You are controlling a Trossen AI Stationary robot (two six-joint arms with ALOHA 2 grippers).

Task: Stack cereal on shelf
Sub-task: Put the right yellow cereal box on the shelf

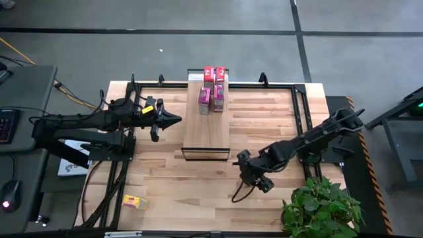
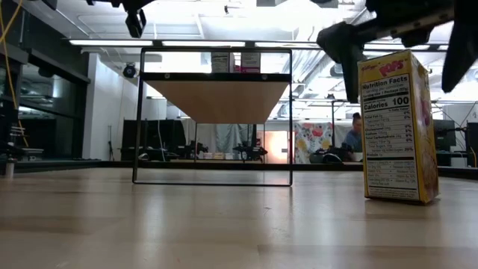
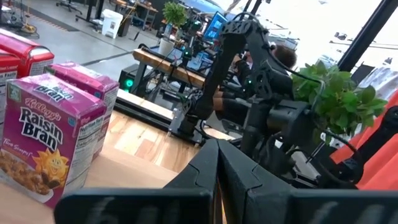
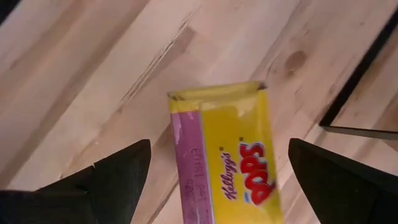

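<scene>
Between our right gripper's (image 4: 214,171) wide-open fingers stands a yellow box (image 4: 233,155) on the desk (image 4: 81,68), ungrasped; left gripper (image 1: 173,119), closed and empty, hovers beside the shelf (image 1: 206,135).

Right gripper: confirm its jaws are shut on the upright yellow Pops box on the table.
Wrong. The right gripper is open: the right wrist view shows its jaws spread wide either side of the upright yellow Pops box on the table, clear of it.

The bench (image 1: 198,185) is pale planked wood with a smooth, faintly sheened finish. The shelf (image 1: 206,129) has a light wood-grain top panel in a thin dark frame. The yellow Pops box (image 4: 233,155) and magenta Raisin Bran box (image 3: 40,146) are printed cardboard, slightly glossy.
</scene>
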